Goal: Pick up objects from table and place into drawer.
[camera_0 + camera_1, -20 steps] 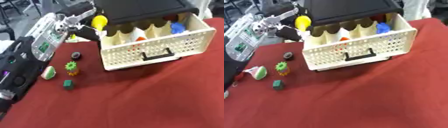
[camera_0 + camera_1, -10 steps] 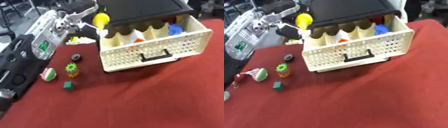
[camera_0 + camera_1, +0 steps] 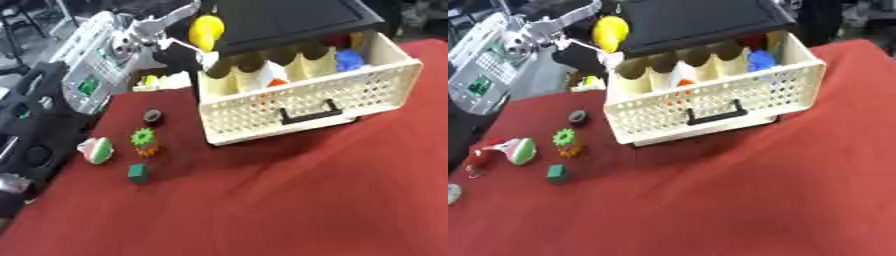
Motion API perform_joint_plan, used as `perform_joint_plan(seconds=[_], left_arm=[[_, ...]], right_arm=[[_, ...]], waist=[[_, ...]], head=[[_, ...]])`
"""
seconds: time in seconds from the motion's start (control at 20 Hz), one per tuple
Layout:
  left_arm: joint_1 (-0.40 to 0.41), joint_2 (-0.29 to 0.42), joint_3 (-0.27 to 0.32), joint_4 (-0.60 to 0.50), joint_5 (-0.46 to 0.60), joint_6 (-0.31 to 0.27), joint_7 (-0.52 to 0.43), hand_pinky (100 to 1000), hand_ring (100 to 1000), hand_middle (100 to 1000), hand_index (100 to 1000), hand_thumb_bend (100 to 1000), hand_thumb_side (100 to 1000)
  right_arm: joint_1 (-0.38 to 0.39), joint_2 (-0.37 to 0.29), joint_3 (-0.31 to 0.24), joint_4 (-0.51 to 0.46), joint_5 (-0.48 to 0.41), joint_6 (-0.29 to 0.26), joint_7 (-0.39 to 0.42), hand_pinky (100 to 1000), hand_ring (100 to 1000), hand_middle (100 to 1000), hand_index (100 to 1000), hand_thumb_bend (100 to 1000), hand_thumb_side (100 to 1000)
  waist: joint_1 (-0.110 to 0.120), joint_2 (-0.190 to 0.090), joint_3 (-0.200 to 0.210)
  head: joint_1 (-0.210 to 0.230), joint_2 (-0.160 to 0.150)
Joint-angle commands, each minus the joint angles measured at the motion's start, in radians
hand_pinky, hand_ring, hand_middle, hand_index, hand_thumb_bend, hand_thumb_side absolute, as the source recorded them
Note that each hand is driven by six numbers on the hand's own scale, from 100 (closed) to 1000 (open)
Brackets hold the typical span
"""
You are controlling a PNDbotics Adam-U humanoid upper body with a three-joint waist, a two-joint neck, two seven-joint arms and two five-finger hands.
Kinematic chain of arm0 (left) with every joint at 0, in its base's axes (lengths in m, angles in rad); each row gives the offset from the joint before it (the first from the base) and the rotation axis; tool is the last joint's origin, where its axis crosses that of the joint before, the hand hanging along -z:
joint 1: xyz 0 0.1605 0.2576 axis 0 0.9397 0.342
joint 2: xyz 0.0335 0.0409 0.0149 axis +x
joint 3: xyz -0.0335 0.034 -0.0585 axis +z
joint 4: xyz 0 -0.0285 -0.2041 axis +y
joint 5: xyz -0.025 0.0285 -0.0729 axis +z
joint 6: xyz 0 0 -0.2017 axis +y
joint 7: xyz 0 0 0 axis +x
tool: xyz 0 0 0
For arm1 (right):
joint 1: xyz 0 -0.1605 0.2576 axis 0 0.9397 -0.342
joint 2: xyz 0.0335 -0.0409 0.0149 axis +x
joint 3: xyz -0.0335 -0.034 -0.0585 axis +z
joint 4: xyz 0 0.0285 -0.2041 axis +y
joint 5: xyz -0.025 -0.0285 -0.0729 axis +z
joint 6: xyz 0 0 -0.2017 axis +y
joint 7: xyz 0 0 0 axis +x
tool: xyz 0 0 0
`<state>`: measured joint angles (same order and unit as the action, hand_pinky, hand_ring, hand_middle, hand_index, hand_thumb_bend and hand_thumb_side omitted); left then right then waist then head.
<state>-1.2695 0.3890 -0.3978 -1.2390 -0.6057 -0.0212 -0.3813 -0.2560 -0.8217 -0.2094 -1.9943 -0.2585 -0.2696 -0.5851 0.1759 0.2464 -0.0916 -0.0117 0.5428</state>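
The left hand reaches in from the upper left of the frame and pinches a yellow object between its fingers and thumb, holding it up beside the black top of the cabinet, above the left end of the open drawer. The drawer is a cream, perforated basket with a black handle, pulled out toward the viewer at upper centre, split into compartments. A blue object lies in the right compartment and an orange and white object in a middle one. On the red table, left of the drawer, sit a small dark ring, a green gear on an orange piece, a green cube and a white, green and red object. A yellowish item lies behind the drawer's left corner. The right hand shows in neither view.
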Motion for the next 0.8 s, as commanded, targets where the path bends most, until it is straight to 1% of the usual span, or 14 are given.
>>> perform_joint_plan(seconds=[0.05, 0.45, 0.8], left_arm=[[-0.033, 0.001, 0.006, -0.021, 0.012, 0.002, 0.005, 100, 203, 218, 713, 100, 255], [-0.039, -0.03, -0.004, -0.016, 0.023, 0.012, 0.001, 100, 200, 214, 709, 100, 278], [-0.034, -0.037, -0.01, 0.0, 0.021, 0.013, -0.001, 100, 203, 218, 712, 100, 286]], right_arm=[[-0.015, -0.036, -0.013, -0.006, -0.011, 0.004, -0.001, 565, 452, 392, 620, 100, 1000], [-0.025, -0.039, -0.014, -0.006, -0.023, 0.007, 0.0, 565, 453, 393, 620, 100, 1000], [-0.025, -0.038, -0.015, -0.006, -0.026, 0.015, 0.002, 565, 452, 392, 619, 100, 1000]], waist=[[-0.009, -0.023, -0.002], [-0.004, -0.027, -0.012], [0.002, -0.03, -0.012]], head=[[0.001, -0.01], [0.001, -0.006], [-0.006, -0.002]])
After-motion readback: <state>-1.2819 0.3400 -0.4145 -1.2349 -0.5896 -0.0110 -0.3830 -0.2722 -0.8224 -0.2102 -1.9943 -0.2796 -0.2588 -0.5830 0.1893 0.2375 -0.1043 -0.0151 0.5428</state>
